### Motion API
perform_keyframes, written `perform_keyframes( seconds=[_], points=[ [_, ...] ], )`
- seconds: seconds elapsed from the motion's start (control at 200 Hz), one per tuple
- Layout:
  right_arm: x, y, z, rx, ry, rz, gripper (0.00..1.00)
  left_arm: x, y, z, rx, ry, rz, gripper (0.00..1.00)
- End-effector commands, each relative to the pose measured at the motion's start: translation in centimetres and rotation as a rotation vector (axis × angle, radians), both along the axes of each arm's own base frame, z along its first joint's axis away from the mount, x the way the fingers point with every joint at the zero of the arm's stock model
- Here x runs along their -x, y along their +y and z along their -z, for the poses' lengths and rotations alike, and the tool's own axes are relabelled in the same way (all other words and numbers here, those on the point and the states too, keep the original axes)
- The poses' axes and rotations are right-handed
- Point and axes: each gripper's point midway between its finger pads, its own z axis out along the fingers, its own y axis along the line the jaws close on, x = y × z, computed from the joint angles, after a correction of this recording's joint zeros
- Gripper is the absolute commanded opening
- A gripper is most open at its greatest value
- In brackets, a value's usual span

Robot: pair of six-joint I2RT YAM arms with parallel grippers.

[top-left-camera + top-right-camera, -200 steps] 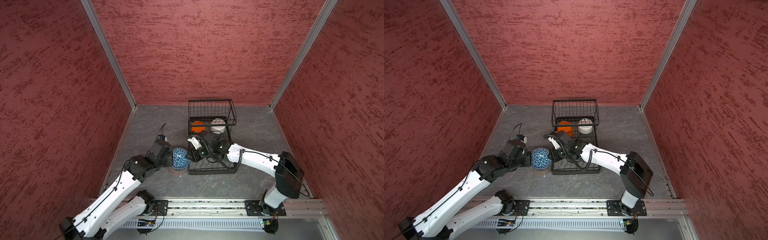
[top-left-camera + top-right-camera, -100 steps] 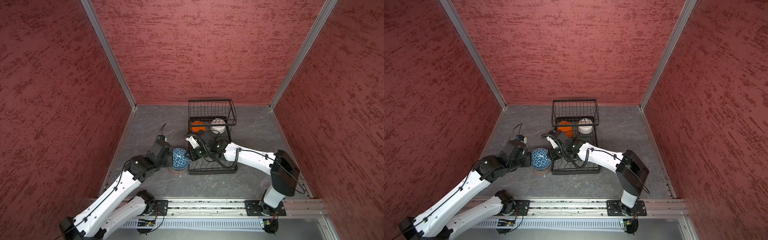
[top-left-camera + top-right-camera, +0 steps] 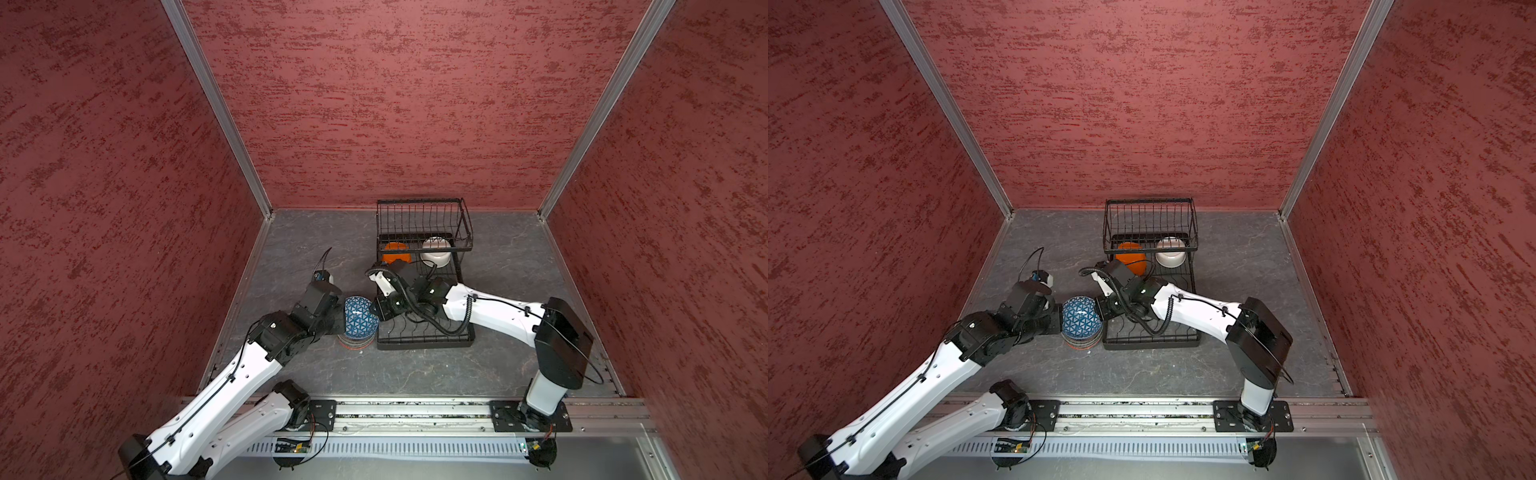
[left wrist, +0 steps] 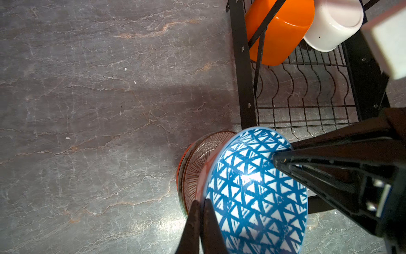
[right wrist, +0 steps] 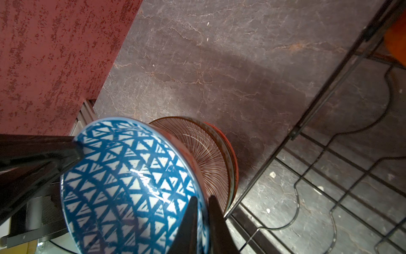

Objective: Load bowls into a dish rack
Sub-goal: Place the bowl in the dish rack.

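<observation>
Left gripper [image 4: 201,203] first: its two thin black fingers are pinched tight on the rim of the blue triangle bowl [image 3: 360,316], one finger on each side of the edge. Right gripper [image 5: 203,200] mirrors it from the opposite side, jaws still closing on the far rim, so only the left arm surely has hold of the bowl. They meet nose to nose just off the near end of the dish rack [image 3: 424,344], on the left arm's side.

That bowl sits tipped at an angle, and its blue-and-white triangles show in both top views [image 3: 1080,316]. It hangs right over the stack of bowls [image 3: 352,342]. From where I stand I can't tell whether it touches the stack. The top bowl of that pile shows fine reddish-brown lines fanning out [image 4: 198,157]. The stack stands on the grey stone-look tabletop [image 3: 307,245], just beside the rack's side rail.

Look at the right arm, reaching across the rack's near half, over the curved slot wires. Up at the far end, under the raised basket [image 3: 422,222], the orange bowl [image 3: 397,253] and the white bowl [image 3: 435,257] rest side by side in the lower tray. Both are tipped up with their bases turned toward the arms.
</observation>
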Motion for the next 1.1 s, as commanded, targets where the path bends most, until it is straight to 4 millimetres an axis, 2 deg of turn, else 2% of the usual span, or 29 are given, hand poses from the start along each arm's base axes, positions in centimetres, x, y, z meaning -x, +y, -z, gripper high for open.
perform_keyframes(
  seconds=[0.0, 0.12, 0.286, 0.316, 0.386, 0.656, 0.802, 0.887, 1.092],
  points=[
    [0.0, 0.9, -1.1, -0.015, -0.028, -0.006, 0.08, -1.0, -0.6, -1.3, 0.04, -0.067, 0.005, 0.0],
    [-0.2, 0.7, -1.3, -0.01, -0.039, 0.0, 0.0, -1.0, -0.6, -1.3, 0.04, -0.068, 0.004, 0.0],
    [-0.4, 0.7, -1.5, -0.008, -0.048, 0.006, 0.0, -1.0, -0.6, -1.2, 0.039, -0.065, 0.003, 0.0],
    [-0.4, 0.7, -1.6, -0.01, -0.051, 0.008, 0.0, -1.0, -0.6, -1.2, 0.038, -0.065, 0.002, 0.03],
    [-0.5, 0.7, -1.9, -0.013, -0.057, 0.011, 0.0, -1.0, -0.5, -1.2, 0.039, -0.067, 0.001, 0.11],
    [-0.7, 0.2, -3.2, -0.031, -0.088, 0.034, 0.0, -1.0, -0.6, -1.5, 0.041, -0.075, 0.003, 0.55],
    [-0.9, -0.2, -4.2, -0.038, -0.115, 0.049, 0.0, -1.1, -0.5, -1.8, 0.042, -0.083, -0.003, 0.86],
    [-1.0, -0.7, -5.0, -0.039, -0.137, 0.059, 0.0, -1.2, -0.5, -2.2, 0.049, -0.094, -0.007, 0.99],
    [-1.2, -2.0, -6.8, -0.034, -0.194, 0.086, 0.0, -1.5, -0.5, -3.6, 0.071, -0.13, -0.009, 0.99]
  ],
)
